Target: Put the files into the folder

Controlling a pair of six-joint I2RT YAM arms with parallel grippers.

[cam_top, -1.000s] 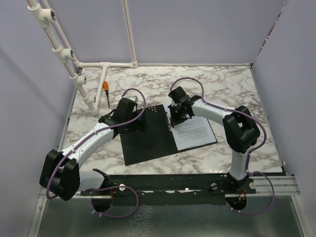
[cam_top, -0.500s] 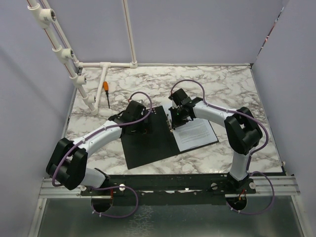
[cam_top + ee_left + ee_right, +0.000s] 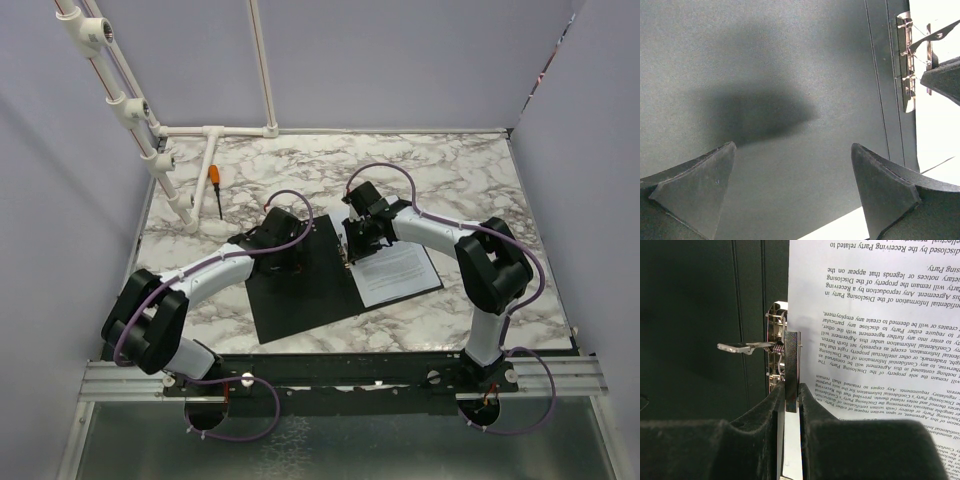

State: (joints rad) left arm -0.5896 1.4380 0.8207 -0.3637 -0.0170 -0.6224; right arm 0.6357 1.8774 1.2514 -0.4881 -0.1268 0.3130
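Observation:
The folder (image 3: 300,290) lies open on the table, black inside up. The files (image 3: 400,270), white sheets with dense black text, lie on its right half. My right gripper (image 3: 352,250) is at the spine. In the right wrist view it (image 3: 791,390) is shut on the upright black lever (image 3: 791,355) of the metal spine clip (image 3: 776,340), beside the files (image 3: 875,315). My left gripper (image 3: 290,255) hangs open and empty just above the black left cover (image 3: 765,60); in the left wrist view (image 3: 792,146) the clip (image 3: 907,60) sits at upper right.
An orange-handled screwdriver (image 3: 215,185) lies at the back left of the marble table (image 3: 450,170). A white pipe frame (image 3: 215,131) stands along the back left corner. Grey walls close in three sides.
My left arm has swung right across the folder's left cover, toward the spine. My right gripper has stayed at the clip.

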